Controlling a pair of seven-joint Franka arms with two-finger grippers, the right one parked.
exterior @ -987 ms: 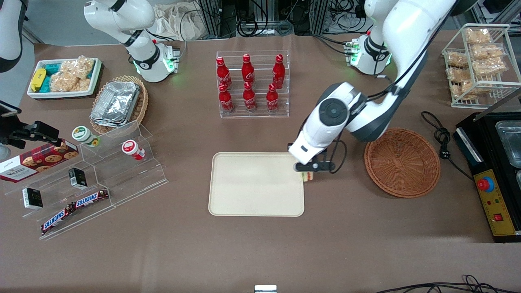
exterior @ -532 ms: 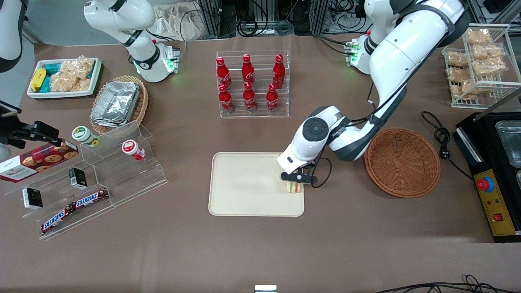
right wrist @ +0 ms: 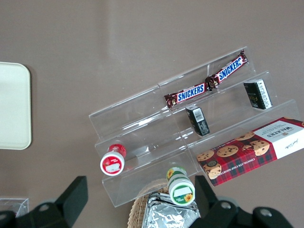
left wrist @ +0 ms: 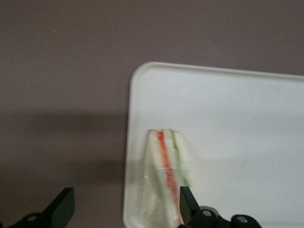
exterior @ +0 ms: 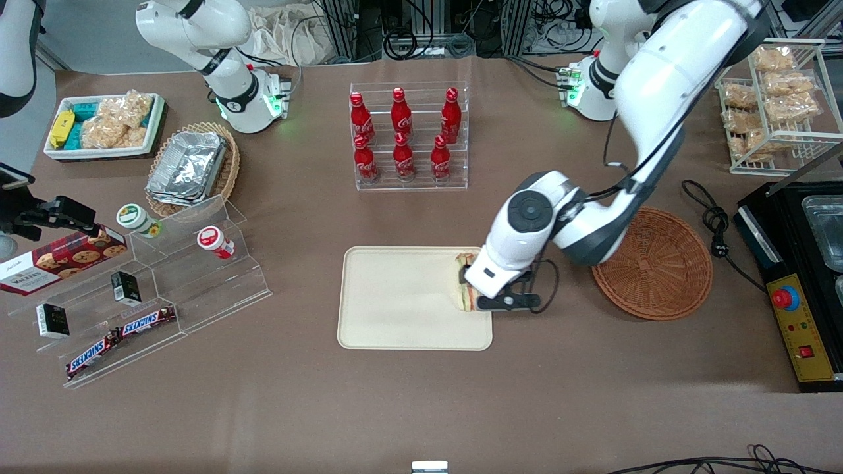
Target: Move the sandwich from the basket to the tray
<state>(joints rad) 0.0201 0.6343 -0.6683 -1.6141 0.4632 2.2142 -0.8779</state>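
Change since earlier frames: sandwich now stands on the tray, no longer carried upright between the fingers; gripper has opened and sits over the tray's edge

Gripper state: fingers spread wide with the sandwich loose between them; in the wrist view one finger stands right beside the sandwich, and whether it touches cannot be told; the other is over bare tabletop

Sandwich position: upright on its edge just inside the tray's rim, at the edge nearest the basket, not overhanging

Basket: nothing in it, well apart from the tray toward the working arm's end of the tabletop

Handling, judged: light and soft; bread will likely crush under a firm squeeze; clear wrap looks slick and loose, so a hold on the film alone may slip

Where to take hold, judged: across the two flat bread faces near the thick middle, with a gentle close; avoid the thin point and the loose wrap

Task progress, judged: placement looks essentially done; what seems left is lifting the gripper clear

Risk: the nearby finger could catch the wrap and drag the sandwich toward the rim
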